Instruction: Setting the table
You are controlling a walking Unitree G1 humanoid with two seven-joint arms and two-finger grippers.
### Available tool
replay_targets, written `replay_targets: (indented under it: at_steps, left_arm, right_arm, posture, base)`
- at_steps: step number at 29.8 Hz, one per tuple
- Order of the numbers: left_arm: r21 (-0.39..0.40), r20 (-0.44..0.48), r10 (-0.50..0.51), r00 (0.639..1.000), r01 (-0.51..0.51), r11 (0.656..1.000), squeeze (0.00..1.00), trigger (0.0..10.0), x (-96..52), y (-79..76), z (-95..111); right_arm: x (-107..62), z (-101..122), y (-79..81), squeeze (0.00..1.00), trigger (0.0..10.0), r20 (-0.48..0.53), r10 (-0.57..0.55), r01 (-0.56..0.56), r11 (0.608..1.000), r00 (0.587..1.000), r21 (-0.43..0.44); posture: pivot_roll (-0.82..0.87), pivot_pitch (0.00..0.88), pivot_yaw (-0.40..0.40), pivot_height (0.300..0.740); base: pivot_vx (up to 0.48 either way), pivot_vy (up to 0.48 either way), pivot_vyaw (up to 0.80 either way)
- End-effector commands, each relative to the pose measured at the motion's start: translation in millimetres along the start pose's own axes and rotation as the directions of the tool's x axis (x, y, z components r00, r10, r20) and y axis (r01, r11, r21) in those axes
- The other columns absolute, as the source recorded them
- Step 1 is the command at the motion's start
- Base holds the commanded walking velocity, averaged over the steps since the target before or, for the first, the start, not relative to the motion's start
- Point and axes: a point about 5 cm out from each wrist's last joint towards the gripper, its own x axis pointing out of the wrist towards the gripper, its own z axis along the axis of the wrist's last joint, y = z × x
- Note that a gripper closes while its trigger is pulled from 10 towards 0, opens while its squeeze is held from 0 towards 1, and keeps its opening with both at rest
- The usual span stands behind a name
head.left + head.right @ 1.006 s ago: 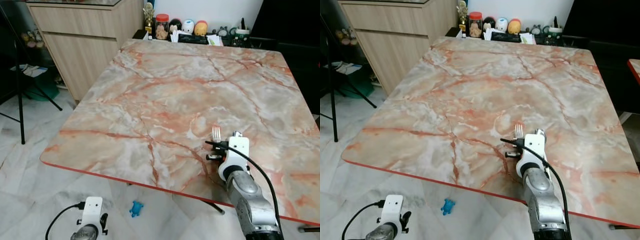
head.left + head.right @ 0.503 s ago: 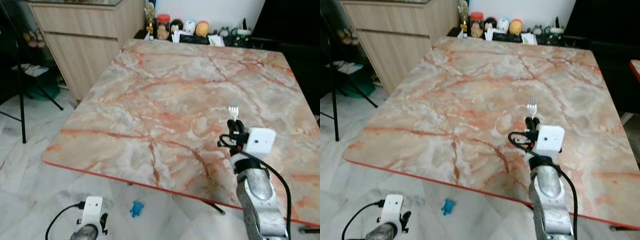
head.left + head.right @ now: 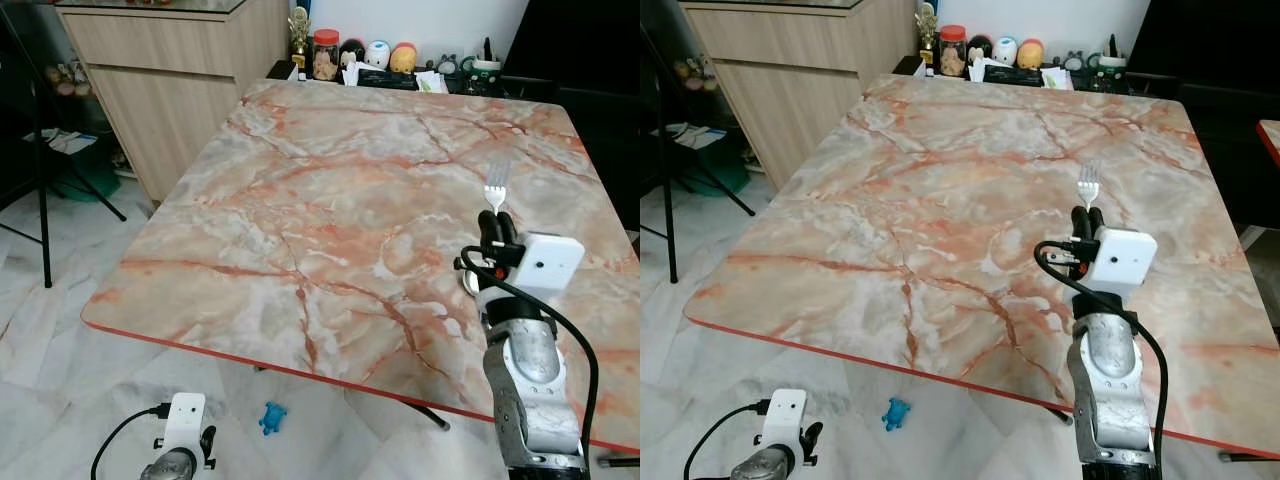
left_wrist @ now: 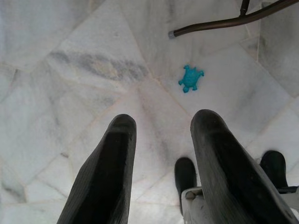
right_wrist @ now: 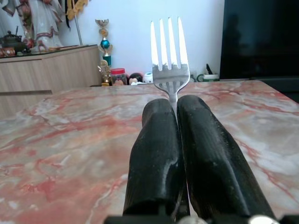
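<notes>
Marble table (image 3: 330, 200) fills much of the view. Over its right side, the right claw (image 3: 497, 226) is squeezed tight on a fork (image 3: 495, 185), prongs poking out past the fingertips. Left claw (image 4: 161, 126) hangs open over the floor.

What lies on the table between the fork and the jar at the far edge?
Nothing: in the left eye view, bare marble table stretches from the fork, held in the right gripper, to the jar.

Our right gripper (image 3: 497, 222), clamping the fork (image 3: 495, 183), has risen higher above the table (image 3: 300, 190). Tines now point away from us.
</notes>
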Motion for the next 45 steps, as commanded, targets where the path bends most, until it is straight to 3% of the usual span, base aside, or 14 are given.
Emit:
replay_targets:
  at_steps: [1,11,21,45]
  left_arm:
    - [-0.006,-0.014,0.004,1.0,-0.004,1.0,0.0,10.0,-1.5,1.5,-5.5]
    - [-0.008,-0.019,-0.001,1.0,0.001,1.0,0.0,10.0,-2.3,0.8,-8.4]
    - [-0.011,-0.013,-0.002,1.0,0.002,1.0,0.0,10.0,-1.9,0.5,-6.8]
    - [-0.004,-0.014,-0.013,1.0,0.013,1.0,0.0,10.0,-1.3,-0.2,-5.2]
  right_arm:
    - [1.4,6.1,-2.0,0.0,10.0,0.027,-0.011,0.011,1.0,1.0,-0.006]
    - [2.4,4.5,-2.4,0.0,10.0,0.018,-0.004,0.003,1.0,1.0,0.005]
    - [4.5,5.5,-0.5,0.0,10.0,0.028,0.004,-0.005,1.0,1.0,0.014]
    - [1.7,2.9,0.2,0.0,10.0,0.046,-0.022,0.023,1.0,0.999,-0.008]
  posture:
    - [0.01,0.042,-0.002,0.74]
    - [0.0,0.038,-0.006,0.74]
    - [0.0,0.024,-0.007,0.74]
    - [-0.01,0.0,-0.002,0.74]
  base:
    - [0.0,-0.3,0.0]
    - [0.0,-0.319,0.0]
    - [0.0,-0.338,-0.8]
    - [0.0,-0.345,0.0]
